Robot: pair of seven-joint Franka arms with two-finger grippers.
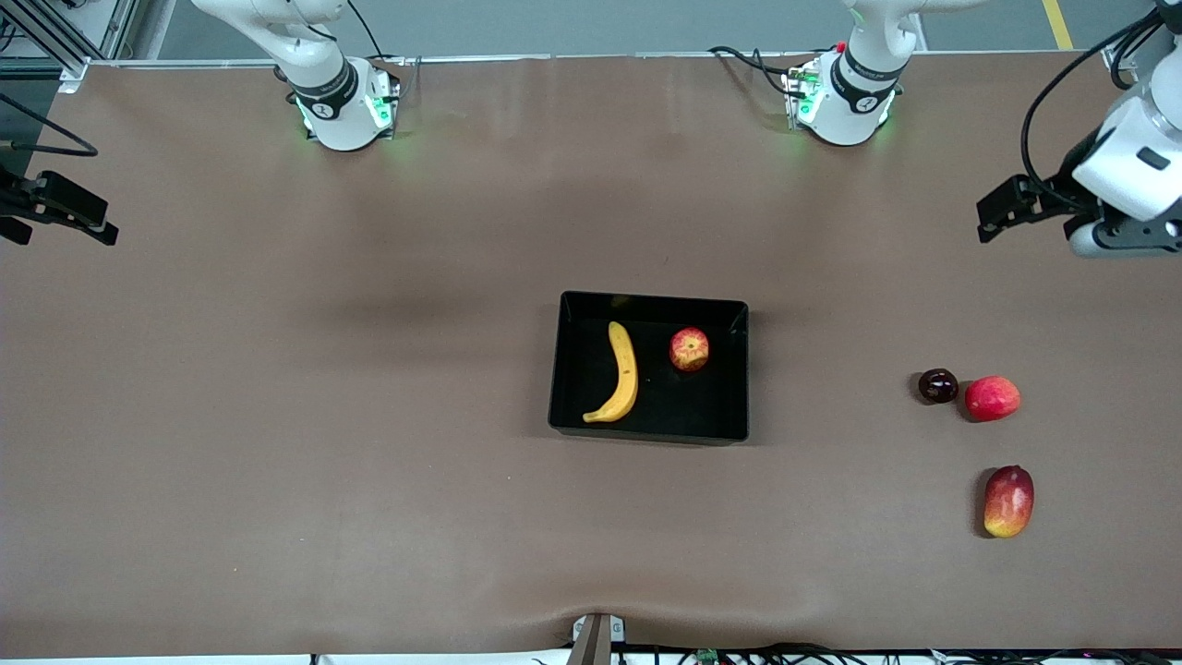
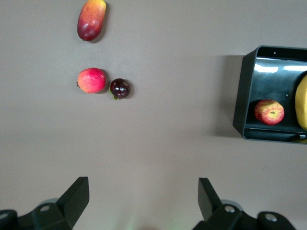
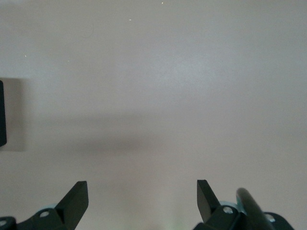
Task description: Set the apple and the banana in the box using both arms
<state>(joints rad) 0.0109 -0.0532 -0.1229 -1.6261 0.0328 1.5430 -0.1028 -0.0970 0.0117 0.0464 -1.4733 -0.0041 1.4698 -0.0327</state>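
Observation:
The black box [image 1: 646, 299] sits at the table's middle. The yellow banana [image 1: 623, 374] lies in it, toward the right arm's end. The apple [image 1: 690, 349] lies in it beside the banana, toward the left arm's end. My left gripper [image 1: 997, 214] is open and empty, held up over the left arm's end of the table. My right gripper [image 1: 92, 220] is open and empty over the right arm's end. The left wrist view shows its open gripper [image 2: 144, 196] over bare table, with the box [image 2: 242, 103], apple [image 2: 269, 112] and banana [image 2: 302, 103] off to one side. The right wrist view shows its open gripper [image 3: 142, 199] and a sliver of the box [image 3: 2, 112].
Three other fruits lie toward the left arm's end: a dark round fruit [image 1: 938, 385] close beside a pinkish-red fruit [image 1: 993, 398], and a mango-like fruit [image 1: 1008, 501] nearer the front camera. They also show in the left wrist view [image 2: 120, 88], [image 2: 91, 80], [image 2: 91, 20].

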